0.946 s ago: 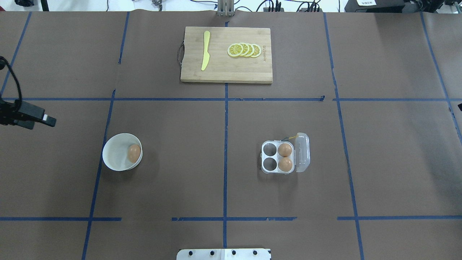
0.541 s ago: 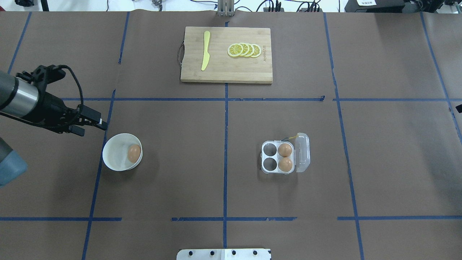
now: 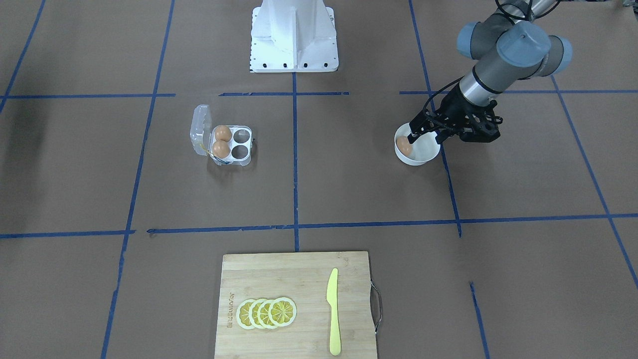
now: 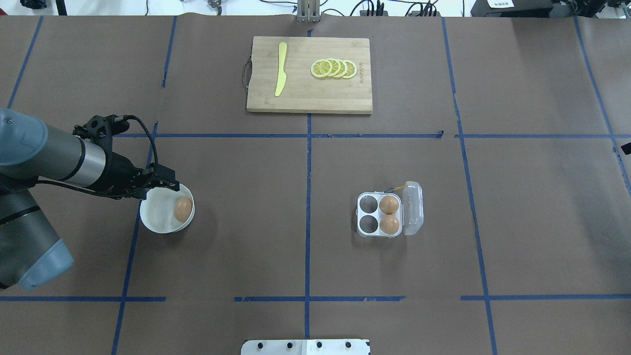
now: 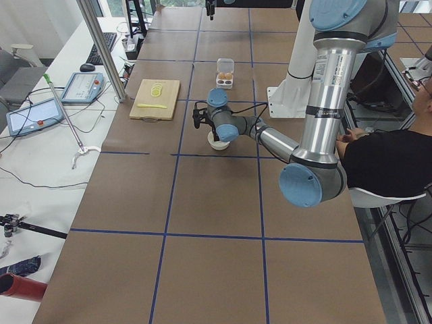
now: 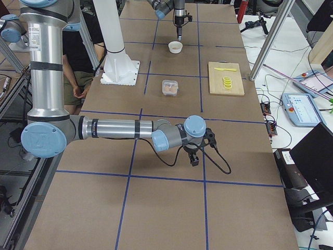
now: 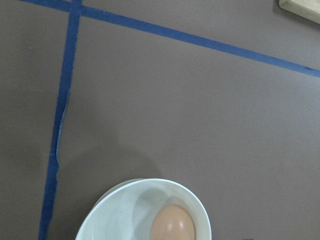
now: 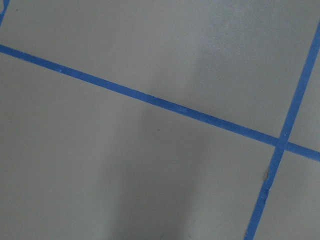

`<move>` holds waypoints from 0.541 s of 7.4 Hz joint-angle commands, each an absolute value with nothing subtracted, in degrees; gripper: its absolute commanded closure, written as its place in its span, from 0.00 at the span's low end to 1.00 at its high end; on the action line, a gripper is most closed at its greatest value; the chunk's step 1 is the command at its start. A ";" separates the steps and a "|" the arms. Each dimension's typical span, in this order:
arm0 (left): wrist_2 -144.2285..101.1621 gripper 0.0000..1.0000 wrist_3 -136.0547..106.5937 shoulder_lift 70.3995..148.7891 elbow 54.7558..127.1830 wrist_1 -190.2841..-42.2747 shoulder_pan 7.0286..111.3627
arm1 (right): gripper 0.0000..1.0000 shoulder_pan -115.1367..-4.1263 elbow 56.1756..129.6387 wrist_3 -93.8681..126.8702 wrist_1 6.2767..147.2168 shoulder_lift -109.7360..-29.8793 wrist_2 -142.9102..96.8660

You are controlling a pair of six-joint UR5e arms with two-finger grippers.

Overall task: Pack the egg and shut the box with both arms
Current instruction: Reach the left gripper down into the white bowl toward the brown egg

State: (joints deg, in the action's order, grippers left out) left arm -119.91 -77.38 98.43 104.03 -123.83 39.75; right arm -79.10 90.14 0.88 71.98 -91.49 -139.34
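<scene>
Step in hand: picking up the loose egg (image 4: 183, 209). It is lying in the white bowl (image 4: 154, 217), against the wall at 3 o'clock in the overhead view. The left arm (image 4: 59, 160) is hovering at the bowl's 10 o'clock rim, with its jaws standing apart and gripping nothing. The right jaws are showing only in a side view, so I cannot tell their state. The box (image 4: 368, 213) is sitting well apart at 3 o'clock on the counter (image 4: 246, 246), with its lid (image 4: 413, 207) open and its two 9 o'clock cells empty. Next move, as I judge it: lowering the jaws astride the egg and closing gently.
</scene>
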 commanded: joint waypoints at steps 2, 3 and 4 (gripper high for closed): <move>-116.37 0.20 -77.34 100.72 105.82 -112.06 36.04 | 0.00 -79.10 90.09 0.88 71.98 -91.49 -139.39; -116.37 0.22 -77.34 100.90 105.82 -111.97 35.69 | 0.00 -79.10 90.09 0.88 71.98 -91.49 -139.39; -116.37 0.25 -77.34 100.90 105.73 -111.97 35.60 | 0.00 -79.10 90.00 0.88 72.07 -91.49 -139.39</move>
State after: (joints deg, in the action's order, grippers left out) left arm -116.44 -77.36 100.76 105.74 -112.32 35.88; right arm -79.10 90.08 0.88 72.00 -91.49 -139.39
